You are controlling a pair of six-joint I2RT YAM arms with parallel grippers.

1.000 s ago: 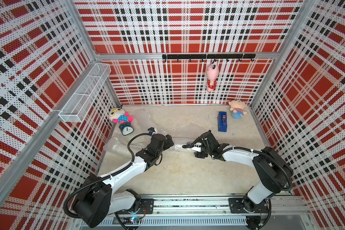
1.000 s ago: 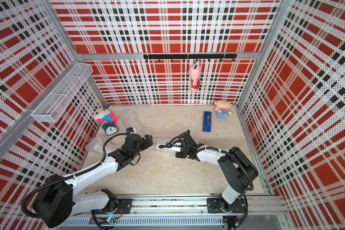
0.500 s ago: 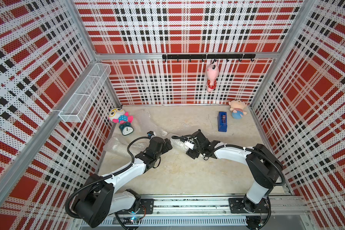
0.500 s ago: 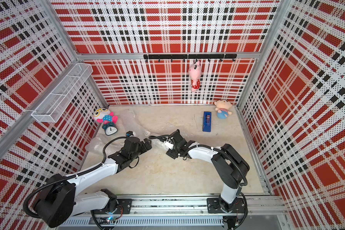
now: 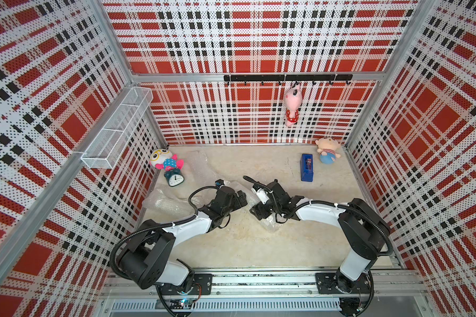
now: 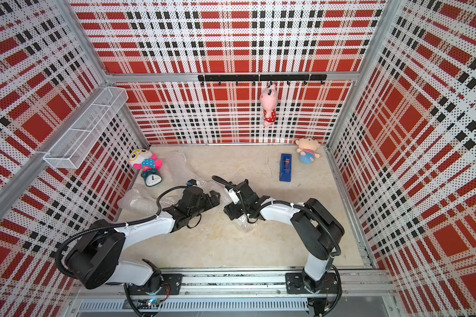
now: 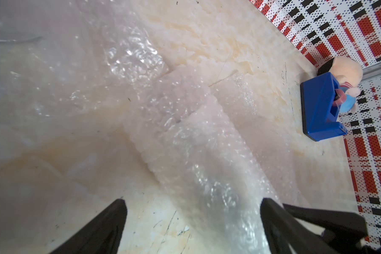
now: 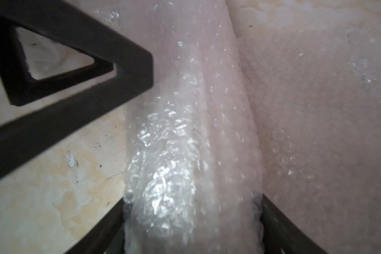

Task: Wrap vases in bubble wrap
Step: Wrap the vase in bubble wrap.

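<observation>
Status: roll of clear crinkly bubble wrap lies mid beige surface, vase inside not discernible; right hand clamps it, jaws wide; left hand fully spread, straddling, no grip. Advice: close left gently, keep overlap tight.

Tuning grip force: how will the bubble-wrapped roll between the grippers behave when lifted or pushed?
The bubble-wrapped roll probably squashes when gripped: its skin is soft, crinkled film. Lying on its round side, it may roll if nudged. The glossy film could slip.
</observation>
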